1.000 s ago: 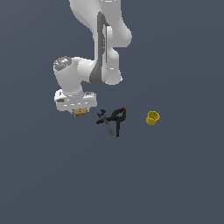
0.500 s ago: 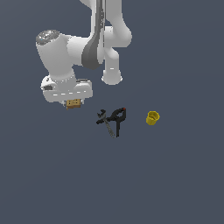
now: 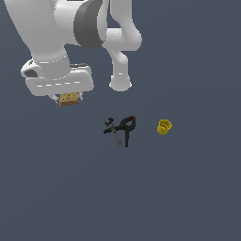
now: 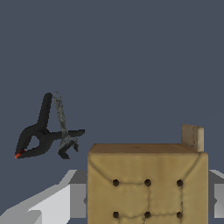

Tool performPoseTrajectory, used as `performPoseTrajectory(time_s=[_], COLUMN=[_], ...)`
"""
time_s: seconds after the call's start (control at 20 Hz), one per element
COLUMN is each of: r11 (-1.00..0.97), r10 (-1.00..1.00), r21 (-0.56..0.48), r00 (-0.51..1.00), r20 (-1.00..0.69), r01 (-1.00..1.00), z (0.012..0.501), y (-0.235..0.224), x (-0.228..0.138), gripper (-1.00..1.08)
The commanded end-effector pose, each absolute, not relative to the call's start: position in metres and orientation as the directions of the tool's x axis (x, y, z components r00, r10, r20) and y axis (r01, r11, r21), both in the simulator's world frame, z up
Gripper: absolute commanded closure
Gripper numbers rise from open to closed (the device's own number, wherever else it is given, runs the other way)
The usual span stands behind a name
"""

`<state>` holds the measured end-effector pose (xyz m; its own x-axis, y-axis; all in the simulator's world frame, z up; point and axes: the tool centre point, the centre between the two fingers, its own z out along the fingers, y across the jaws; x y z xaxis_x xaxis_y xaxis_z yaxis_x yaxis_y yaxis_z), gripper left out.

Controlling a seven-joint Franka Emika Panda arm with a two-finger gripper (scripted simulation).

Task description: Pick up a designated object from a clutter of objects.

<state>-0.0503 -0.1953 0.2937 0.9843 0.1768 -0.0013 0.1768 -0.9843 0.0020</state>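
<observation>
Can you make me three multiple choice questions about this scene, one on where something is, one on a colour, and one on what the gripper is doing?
1. In the exterior view, where is the yellow cup relative to the black clamp?
A. On that view's right of it
B. On that view's left of it
C. Stacked on top of it

2. What colour is the tip of the black clamp?
A. Green
B. Red
C. White

3. What is the state of the gripper?
A. Open and empty
B. Shut on the yellow cup
C. Shut on the tan dotted block

Answers: 1 A, the cup sits apart from the clamp, toward the exterior view's right. 2 B, a red spot shows at the clamp's end in both views. 3 C, the block fills the wrist view between the fingers and hangs under the hand in the exterior view.
</observation>
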Motion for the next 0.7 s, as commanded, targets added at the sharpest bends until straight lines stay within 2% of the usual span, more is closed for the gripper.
performPoseTrajectory(time_s=[0.0, 0.3, 0.65], r11=[-0.984, -0.984, -0.984], r10=[0.177, 0.178, 0.179], r21=[0.002, 0.001, 0.000], r00=[0.984, 0.984, 0.984], r20=[-0.001, -0.001, 0.000], r01=[0.177, 0.178, 0.179], z=[0.316, 0.356, 0.381], y=[-0.197, -0.200, -0.203], x=[-0.044, -0.031, -0.022], gripper=[1.08, 1.08, 1.08])
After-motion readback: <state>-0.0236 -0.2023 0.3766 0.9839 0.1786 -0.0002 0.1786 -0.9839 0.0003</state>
